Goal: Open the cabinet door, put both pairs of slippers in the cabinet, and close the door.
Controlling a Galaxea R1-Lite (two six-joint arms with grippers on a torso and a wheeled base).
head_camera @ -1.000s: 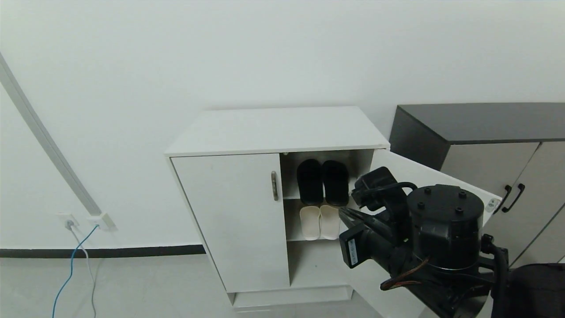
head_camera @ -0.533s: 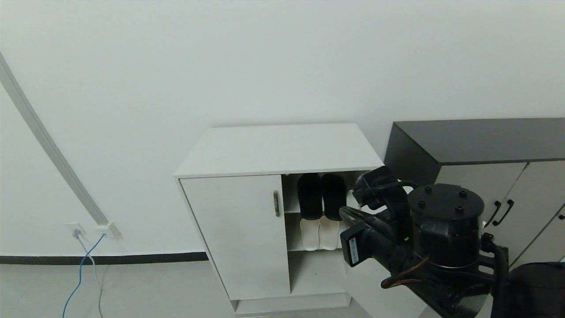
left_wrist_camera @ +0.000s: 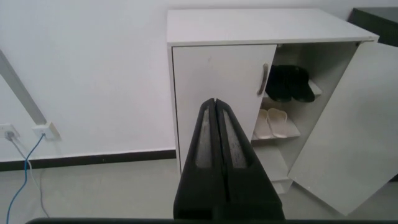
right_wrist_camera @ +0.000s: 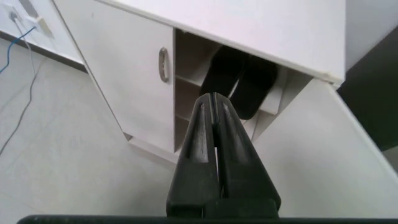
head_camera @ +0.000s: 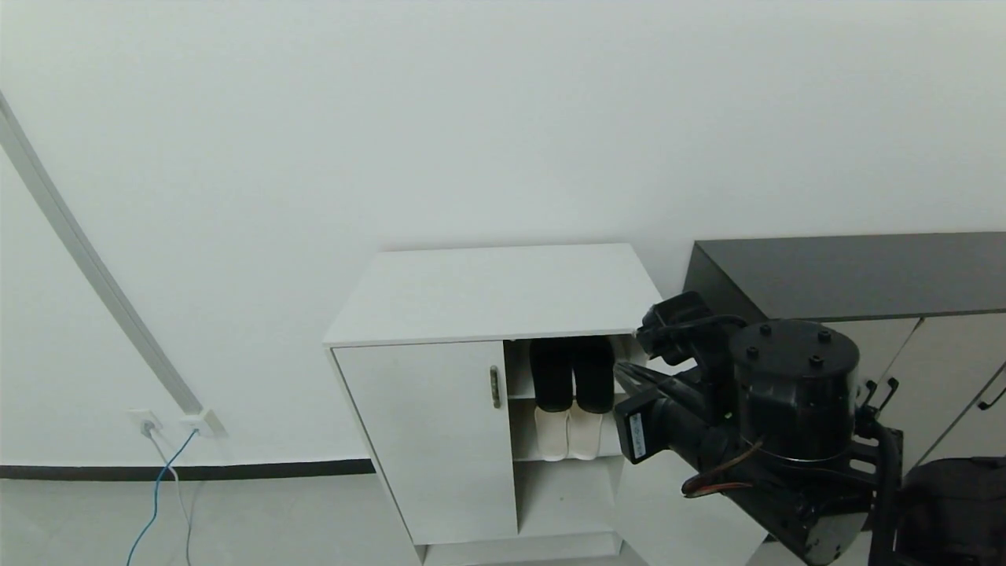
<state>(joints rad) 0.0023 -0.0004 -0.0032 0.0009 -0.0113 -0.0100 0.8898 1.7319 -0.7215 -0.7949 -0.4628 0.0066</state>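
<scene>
No print can be read. A small white sticker (head_camera: 635,435) on the right arm (head_camera: 677,442) carries marks too small to make out.

White cabinet (head_camera: 495,291); black slippers (head_camera: 562,373); white slippers (head_camera: 567,434); dark grey sideboard (head_camera: 849,271); black skirting stripe (head_camera: 181,470).
</scene>
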